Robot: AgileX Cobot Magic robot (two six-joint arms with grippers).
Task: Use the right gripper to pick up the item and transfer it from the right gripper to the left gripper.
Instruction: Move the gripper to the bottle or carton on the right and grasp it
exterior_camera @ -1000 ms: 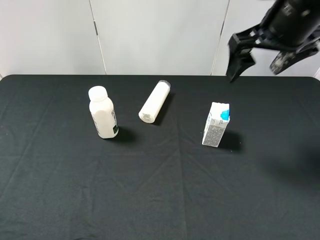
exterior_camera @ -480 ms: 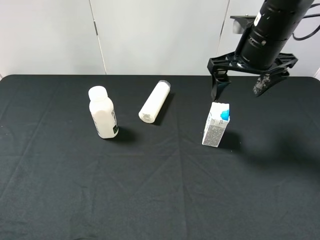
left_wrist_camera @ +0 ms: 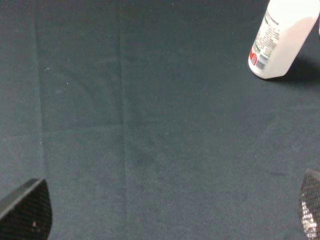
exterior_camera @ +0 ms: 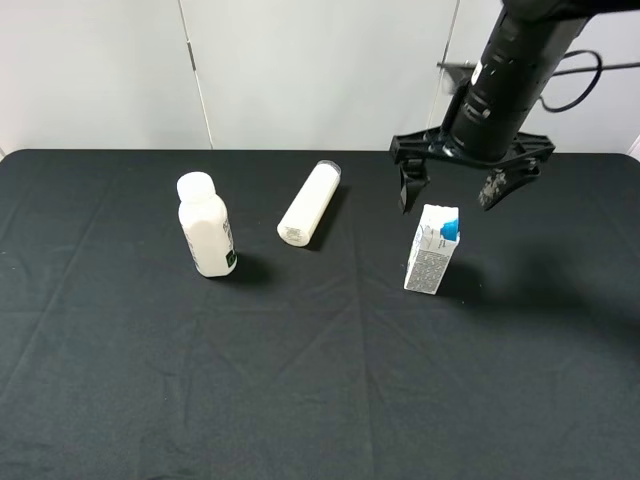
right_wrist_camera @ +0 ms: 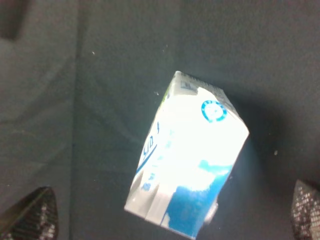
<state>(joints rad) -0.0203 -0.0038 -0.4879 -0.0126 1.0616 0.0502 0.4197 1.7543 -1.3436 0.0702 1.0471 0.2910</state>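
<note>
The item, a small white carton [exterior_camera: 433,249] with a blue printed patch at its top and grey text panel, stands upright on the black table right of centre. My right gripper [exterior_camera: 452,190] hangs open just above and behind it, fingers spread wide to either side of the carton's top, not touching. In the right wrist view the carton [right_wrist_camera: 187,152] fills the middle, between the two fingertips [right_wrist_camera: 30,215] at the frame's lower corners. My left gripper [left_wrist_camera: 165,212] shows only as two spread fingertips in the left wrist view, open and empty; it is out of the exterior view.
A white capped bottle [exterior_camera: 205,224] stands upright at centre-left, also in the left wrist view [left_wrist_camera: 282,40]. A white cylindrical tube [exterior_camera: 309,203] lies on its side between bottle and carton. The table [exterior_camera: 300,380] is covered in wrinkled black cloth; a white wall stands behind.
My right gripper has come down and to the left from the upper right corner to hang directly over the carton. The carton, bottle and tube have not moved.
</note>
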